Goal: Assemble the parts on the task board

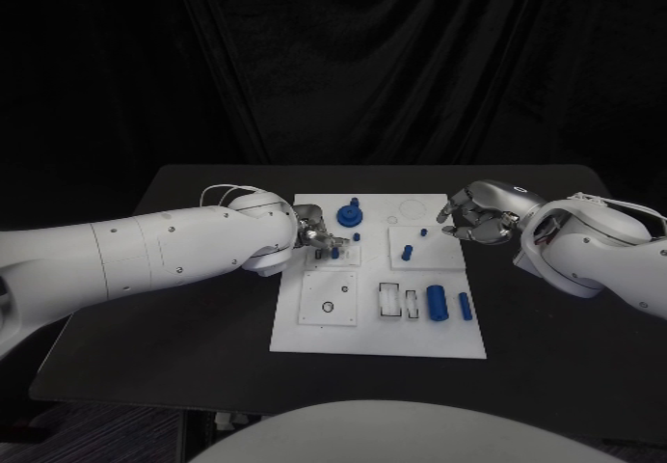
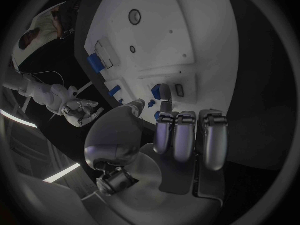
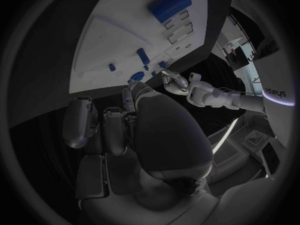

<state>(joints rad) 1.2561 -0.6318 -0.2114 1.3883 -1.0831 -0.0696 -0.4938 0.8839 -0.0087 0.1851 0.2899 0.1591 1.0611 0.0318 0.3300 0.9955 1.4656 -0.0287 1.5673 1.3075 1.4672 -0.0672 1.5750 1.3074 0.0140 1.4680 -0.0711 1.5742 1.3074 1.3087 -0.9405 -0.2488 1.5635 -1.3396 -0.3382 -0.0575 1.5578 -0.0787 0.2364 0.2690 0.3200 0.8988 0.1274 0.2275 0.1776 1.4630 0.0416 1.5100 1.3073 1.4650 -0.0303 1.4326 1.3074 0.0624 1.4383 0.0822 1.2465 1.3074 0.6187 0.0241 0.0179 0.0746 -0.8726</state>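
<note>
White task board (image 1: 313,333) flat in the middle of the black table (image 1: 556,347), blue parts spread over it: round knob (image 1: 349,214) near the far edge, short peg (image 1: 408,253) on a raised tile, fat cylinder (image 1: 437,301) and slim pin (image 1: 465,307) toward the near right. Left hand (image 1: 320,239) low over the left middle tile, fingertips apart and empty, a small blue piece (image 2: 156,90) sitting in the tile. Right hand (image 1: 475,214) just off the far right corner, fingers curled in, holding nothing, probably waiting clear.
</note>
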